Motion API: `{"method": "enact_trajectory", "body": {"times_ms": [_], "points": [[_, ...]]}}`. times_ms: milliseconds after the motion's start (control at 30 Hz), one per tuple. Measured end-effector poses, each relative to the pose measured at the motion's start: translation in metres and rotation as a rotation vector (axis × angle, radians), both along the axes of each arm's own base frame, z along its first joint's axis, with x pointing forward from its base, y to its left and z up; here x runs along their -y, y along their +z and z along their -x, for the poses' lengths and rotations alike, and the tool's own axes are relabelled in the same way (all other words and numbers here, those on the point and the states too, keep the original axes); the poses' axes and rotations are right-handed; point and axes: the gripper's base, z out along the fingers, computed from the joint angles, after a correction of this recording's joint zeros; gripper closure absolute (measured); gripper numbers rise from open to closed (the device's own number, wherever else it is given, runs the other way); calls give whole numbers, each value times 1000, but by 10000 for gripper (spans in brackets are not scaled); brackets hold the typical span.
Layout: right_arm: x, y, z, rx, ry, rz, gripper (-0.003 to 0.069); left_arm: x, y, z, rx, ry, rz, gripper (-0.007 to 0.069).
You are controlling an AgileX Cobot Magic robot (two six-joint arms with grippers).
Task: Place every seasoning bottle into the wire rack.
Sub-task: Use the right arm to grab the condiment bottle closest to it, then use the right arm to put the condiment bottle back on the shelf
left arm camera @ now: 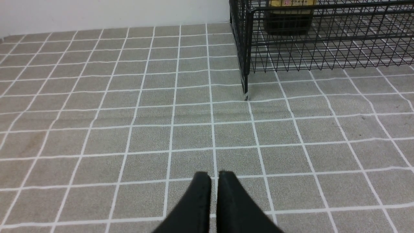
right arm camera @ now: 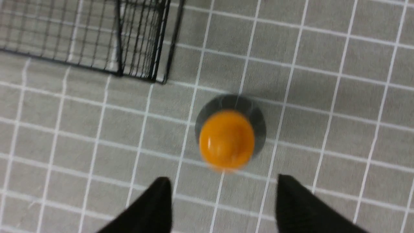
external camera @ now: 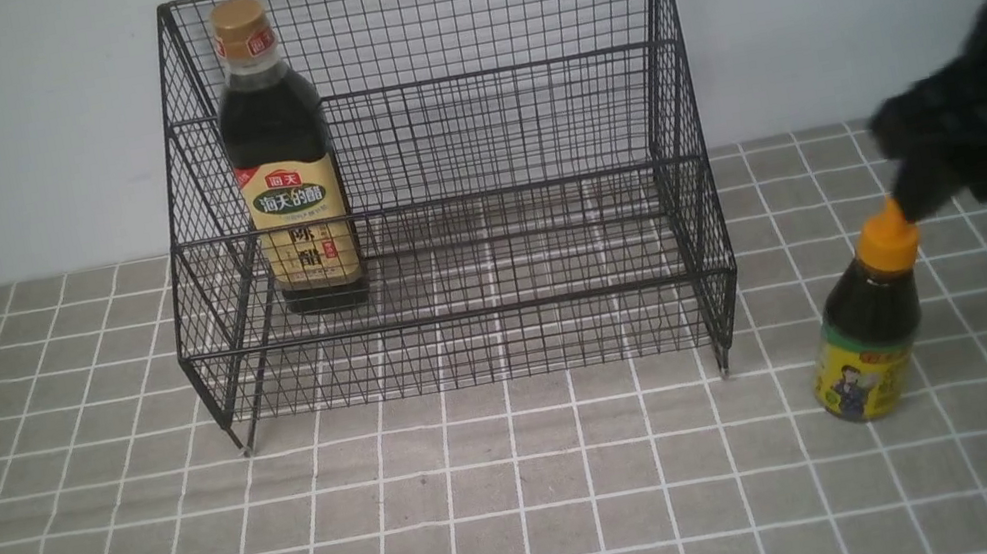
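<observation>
Here, short bottle (external camera: 864, 333): dark liquid, orange nozzle cap and yellow-green label; it stands on the worktop outside the rack, leaning slightly, at about 4 o'clock from the rack's centre in the front view.
Short bottle from above (right arm camera: 226, 139): only the orange cap and dark shoulder show, blurred, clear of both jaw tips.
Right pincer (right arm camera: 223, 184): released, jaws spread wide, hanging over the cap and gripping nothing; in the front view it is a black blur at the bottle's 1 o'clock, its lower edge level with the cap tip.
Tall bottle (external camera: 285, 161): gold cap and beige label, upright inside the rack at its 9 o'clock end.
Wire rack (external camera: 490, 257): black mesh, stepped, on short legs, set against the wall at 12 o'clock.
Left pincer (left arm camera: 210, 176): clenched, tips together and grasping nothing, raised over bare tiles well away from the rack's near leg.
Worktop (external camera: 532, 494): grey squares with white lines.
</observation>
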Motion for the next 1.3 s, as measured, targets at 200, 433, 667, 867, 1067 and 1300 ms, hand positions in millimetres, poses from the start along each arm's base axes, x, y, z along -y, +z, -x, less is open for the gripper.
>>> {"method": "enact_trajectory", "body": {"times_ms": [200,433,667,867,1067,1300], "points": [[-7,-31,-26,-74,-5,53,102,0,0,0,0,0,0,610],[-10,-65,-40,-158,12,89,260,0,0,0,-1,0,1,610],[-10,-33,-37,-71,45,74,342,0,0,0,-1,0,1,610],[-7,72,-6,226,45,-29,342,0,0,0,-1,0,1,610],[-30,128,17,380,128,-127,342,0,0,0,-1,0,1,610],[-83,102,5,294,250,-127,342,0,0,0,-1,0,1,610]]}}
